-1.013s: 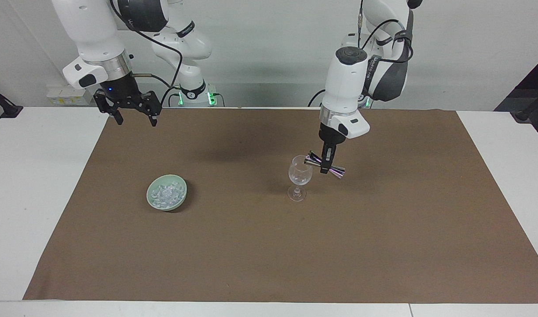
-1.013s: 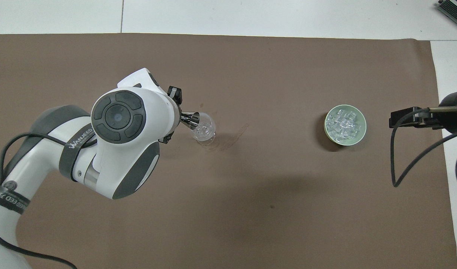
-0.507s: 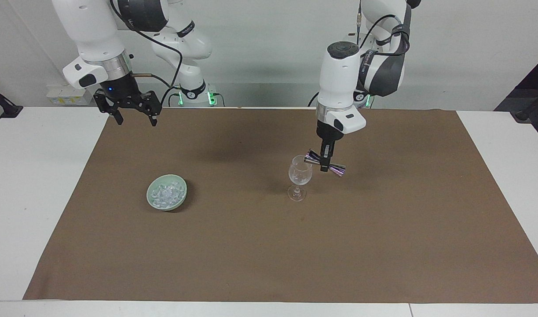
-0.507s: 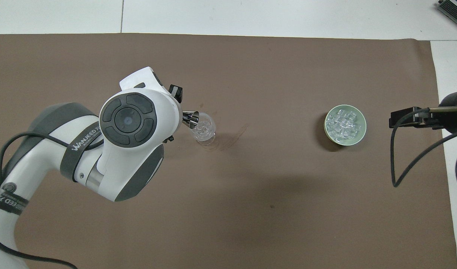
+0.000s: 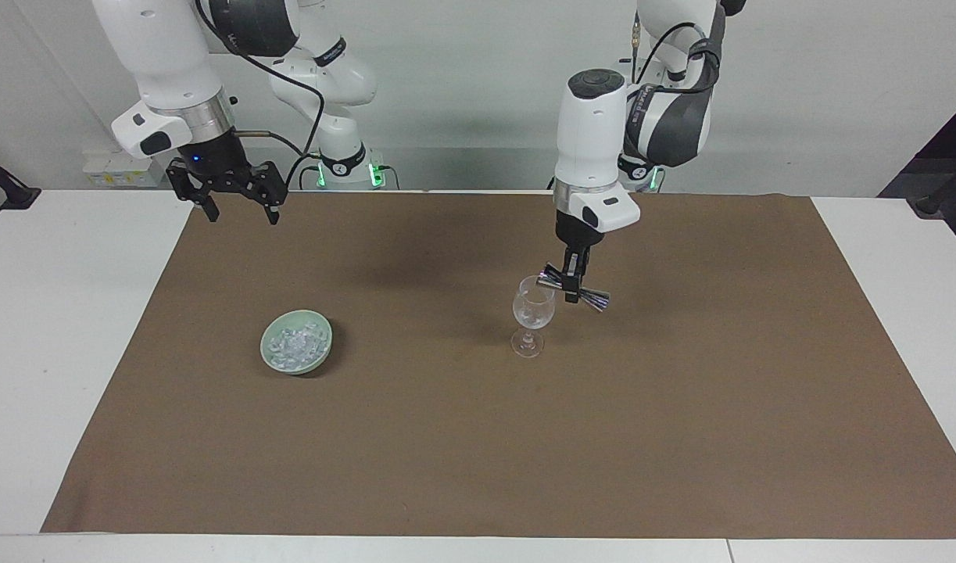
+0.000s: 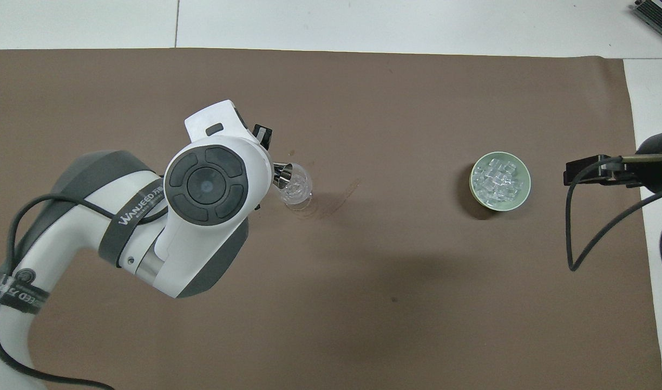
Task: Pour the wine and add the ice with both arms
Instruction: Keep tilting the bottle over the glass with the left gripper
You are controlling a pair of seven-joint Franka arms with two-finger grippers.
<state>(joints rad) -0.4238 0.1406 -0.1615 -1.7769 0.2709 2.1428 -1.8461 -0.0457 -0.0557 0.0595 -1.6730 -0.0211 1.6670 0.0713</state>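
The ice (image 5: pixel 295 344) is heaped in the green bowl (image 5: pixel 321 348), toward my right arm's end of the brown mat (image 5: pixel 478 453), untouched so far. In the overhead view the bowl (image 6: pixel 520 197) sits at about 3 o'clock from the wine glass (image 6: pixel 296 190), well apart from it.

The pour is what's on, I'd say. My left gripper (image 5: pixel 573 283) has its jaws clamped on the waist of a little metal measuring cup (image 5: pixel 595 298), tipped on its side, with its mouth right at the rim of the wine glass (image 5: pixel 533 310). From overhead only the cup's mouth (image 6: pixel 283 175) shows under my wrist. Something clear and glinting is in the glass, can't tell what.

My right gripper (image 5: pixel 239 209) waits, hanging over the mat's edge with its jaws wide apart and nothing in them.

Next up, as I see it: finish tipping, swing the cup off without clipping the rim (that stem looks tippy), then send the right arm down to the bowl for the ice.

Compared with a second ago, my left wrist stands more upright and closer in over the glass. Nothing else has moved.
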